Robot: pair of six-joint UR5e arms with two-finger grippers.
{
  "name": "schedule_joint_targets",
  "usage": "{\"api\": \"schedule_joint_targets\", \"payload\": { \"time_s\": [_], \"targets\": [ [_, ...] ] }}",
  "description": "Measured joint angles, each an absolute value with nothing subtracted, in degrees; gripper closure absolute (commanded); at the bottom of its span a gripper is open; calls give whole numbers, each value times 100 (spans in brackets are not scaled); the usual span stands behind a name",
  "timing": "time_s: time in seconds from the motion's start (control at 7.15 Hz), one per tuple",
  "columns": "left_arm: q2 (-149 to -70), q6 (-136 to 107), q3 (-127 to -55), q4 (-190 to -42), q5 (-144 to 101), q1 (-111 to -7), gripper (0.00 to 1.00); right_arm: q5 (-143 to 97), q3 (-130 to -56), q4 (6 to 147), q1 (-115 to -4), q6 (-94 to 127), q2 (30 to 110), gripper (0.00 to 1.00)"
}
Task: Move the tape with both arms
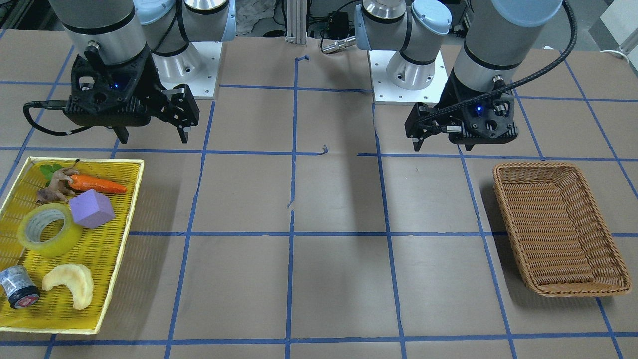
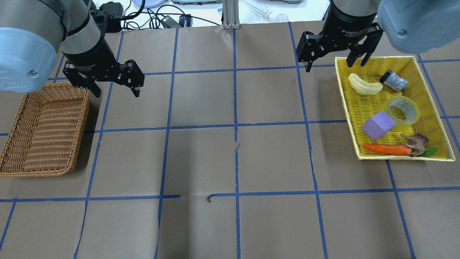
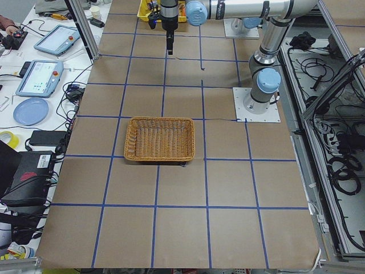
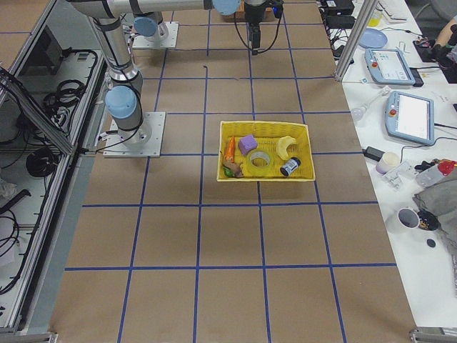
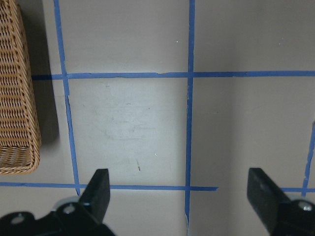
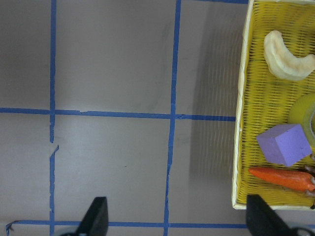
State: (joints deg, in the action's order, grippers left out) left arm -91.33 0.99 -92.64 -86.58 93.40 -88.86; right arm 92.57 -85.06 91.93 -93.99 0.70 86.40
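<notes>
So, nearest the front-facing camera, in the lower left of the frame, the yellow tray (image 1: 99, 259) sat on the bench (image 1: 339, 279). It held a dark cylinder (image 1: 19, 288) and a pale crescent (image 1: 70, 284) at its near end. Just behind them lay the tape (image 1: 60, 244), hole upward, pressed against a purple block (image 1: 92, 209), with a carrot (image 1: 97, 184) beyond that. At centre right the wicker basket (image 1: 503, 199) held nothing.

Farther back, at upper left, the right hand (image 1: 153, 134) hung with fingers spread and nothing between them, above bare bench beside the tray's far end. At upper right the left hand (image 1: 441, 144) was likewise released and unloaded, behind the basket.

No step of the transfer looked begun. A finger coming down on the block side of the roll would likely shove or catch the block. The smooth film could slide in a shallow pinch, and the light tray might skid if its rim were struck. At the hand-over, letting go before the other hand had clamped would probably drop the roll.
</notes>
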Motion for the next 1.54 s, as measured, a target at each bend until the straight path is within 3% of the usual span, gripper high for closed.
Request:
{"api": "schedule_joint_targets", "payload": {
  "time_s": [1.54],
  "targets": [
    [-9128, 98, -9281, -8640, 9343, -8886, 0, 8843, -8436, 9419, -9239, 11, 8270, 0]
  ]
}}
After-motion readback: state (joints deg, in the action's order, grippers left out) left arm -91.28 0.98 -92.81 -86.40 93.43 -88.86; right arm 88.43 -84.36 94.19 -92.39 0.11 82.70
